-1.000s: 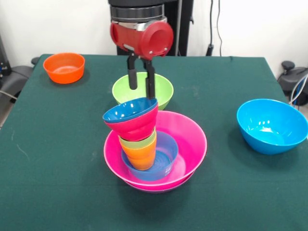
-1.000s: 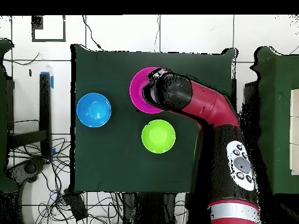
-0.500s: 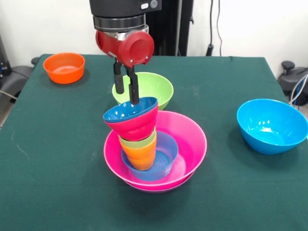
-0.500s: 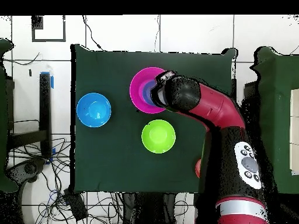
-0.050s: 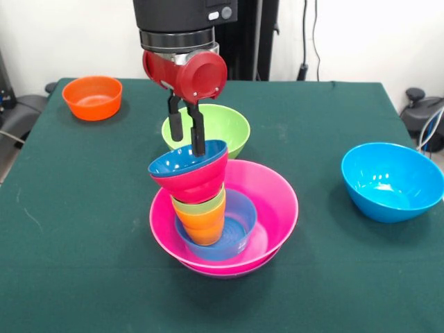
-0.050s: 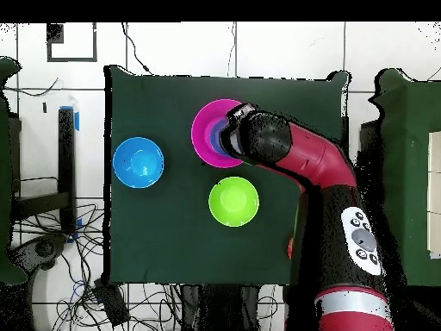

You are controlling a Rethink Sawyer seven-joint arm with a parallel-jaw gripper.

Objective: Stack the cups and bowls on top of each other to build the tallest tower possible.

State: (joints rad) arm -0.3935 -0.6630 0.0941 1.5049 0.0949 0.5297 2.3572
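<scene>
**Gripper shifts back over the tilted top of the tower**

At the far left of the table (image 5: 83, 229) the small orange bowl (image 5: 92, 97) sits alone, well apart from everything else and not yet in the pile.

Just left of centre stands the tower (image 5: 208, 208): a wide pink bowl (image 5: 270, 208) over a purple one as the base, a light-blue bowl (image 5: 239, 225) inside it, then the orange cup (image 5: 202, 227), the light green cup (image 5: 201, 205), a pink bowl (image 5: 198, 182) and a dark-blue bowl (image 5: 182, 161) on top. The upper bowls lean to the left.

The gripper (image 5: 187, 135) hangs over the dark-blue bowl, its fingers fully open and holding nothing; one tip looks to be at or just inside the bowl's far rim. Compared with half a second ago, the arm has edged a little to the right and the tower has kept its lean. My reading is that the gripper is lining up on the top bowl, perhaps to straighten it; a clumsy nudge could tip the pile.

Behind the tower is the lime green bowl (image 5: 229, 128), and at the right the sky-blue bowl (image 5: 392, 182), both loose.
</scene>
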